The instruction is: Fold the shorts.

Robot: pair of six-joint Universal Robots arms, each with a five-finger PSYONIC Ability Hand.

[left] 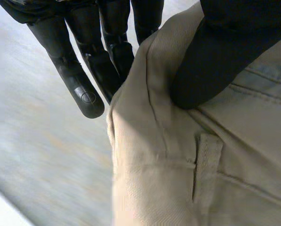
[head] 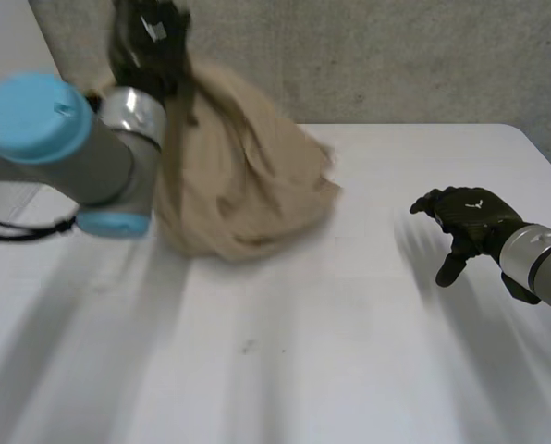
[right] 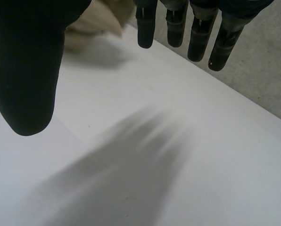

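Observation:
The tan shorts hang bunched from my left hand, which is raised over the table's far left; their lower part rests on the table. In the left wrist view the thumb presses the shorts near the waistband and a belt loop against the fingers behind the cloth, so the hand is shut on them. My right hand hovers above the table at the right, apart from the shorts, its fingers straight and holding nothing. Beyond them a bit of the shorts is in sight.
The white table is bare in front of the shorts and between the two hands. A grey wall runs behind its far edge. My left arm crosses the left side of the table.

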